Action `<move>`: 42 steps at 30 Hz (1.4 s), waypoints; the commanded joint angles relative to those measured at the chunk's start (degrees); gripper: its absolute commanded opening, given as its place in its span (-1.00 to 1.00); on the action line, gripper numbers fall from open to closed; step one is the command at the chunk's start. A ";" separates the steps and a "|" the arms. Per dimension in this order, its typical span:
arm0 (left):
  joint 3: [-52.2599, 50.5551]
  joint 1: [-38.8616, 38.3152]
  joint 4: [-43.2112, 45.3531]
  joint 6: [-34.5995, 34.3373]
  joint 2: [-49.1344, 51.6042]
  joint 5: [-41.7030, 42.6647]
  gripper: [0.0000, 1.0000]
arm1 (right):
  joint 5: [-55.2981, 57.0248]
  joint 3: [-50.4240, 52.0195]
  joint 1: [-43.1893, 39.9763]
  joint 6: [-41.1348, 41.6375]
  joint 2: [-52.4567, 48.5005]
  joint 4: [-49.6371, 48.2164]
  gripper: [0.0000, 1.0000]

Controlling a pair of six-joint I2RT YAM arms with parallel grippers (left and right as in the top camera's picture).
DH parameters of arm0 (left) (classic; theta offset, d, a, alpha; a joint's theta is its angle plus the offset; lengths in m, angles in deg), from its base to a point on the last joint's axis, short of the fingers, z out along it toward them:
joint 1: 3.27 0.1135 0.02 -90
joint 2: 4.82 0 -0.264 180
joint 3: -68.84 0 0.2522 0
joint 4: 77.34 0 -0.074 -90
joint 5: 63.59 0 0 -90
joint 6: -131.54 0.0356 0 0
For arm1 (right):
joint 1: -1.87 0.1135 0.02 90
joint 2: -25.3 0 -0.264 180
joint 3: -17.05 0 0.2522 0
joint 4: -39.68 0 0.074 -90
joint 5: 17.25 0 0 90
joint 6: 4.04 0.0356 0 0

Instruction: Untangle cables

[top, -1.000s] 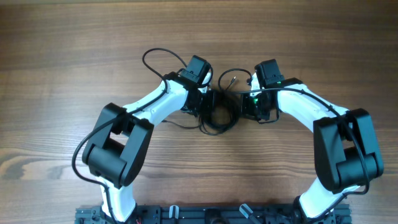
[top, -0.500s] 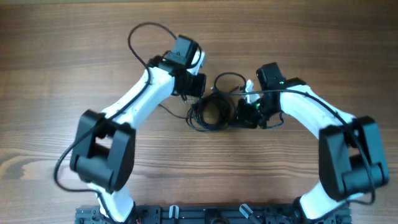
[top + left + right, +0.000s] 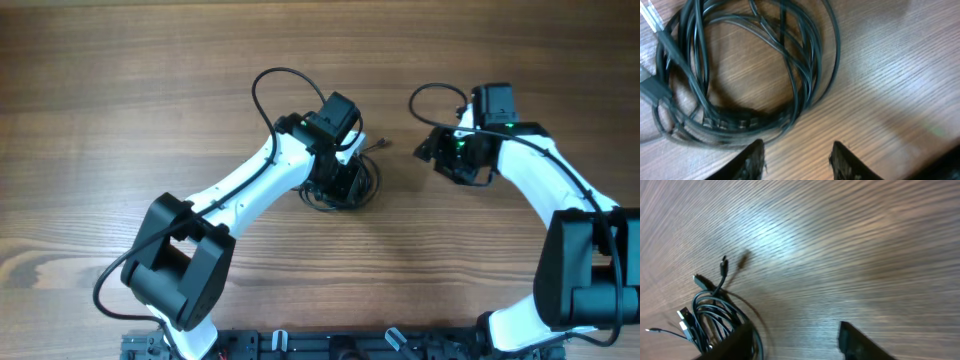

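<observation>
Cables (image 3: 715, 120) lie coiled, dark and glossy, upper left of your left-wrist frame on the bench (image 3: 900, 75); left jaws and right jaws both parted, empty.

a brown wooden table top (image 3: 110, 90) with fine streaked grain fills every view. a black slotted rail (image 3: 300, 348) runs along its near edge in the overhead view.

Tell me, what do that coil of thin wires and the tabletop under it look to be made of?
The cables: dark, smooth, slightly glossy sheaths that bend in loose loops, so probably rubber or soft plastic insulation. The table: brown surface with fine parallel grain lines and a soft sheen; wood or wood-look laminate, I cannot tell which.
</observation>
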 commanded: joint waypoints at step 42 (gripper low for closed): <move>5.09 26.49 -0.26 18.08 -9.49 54.01 -0.92 | -50.07 -0.11 16.00 18.91 0.55 -45.22 -0.21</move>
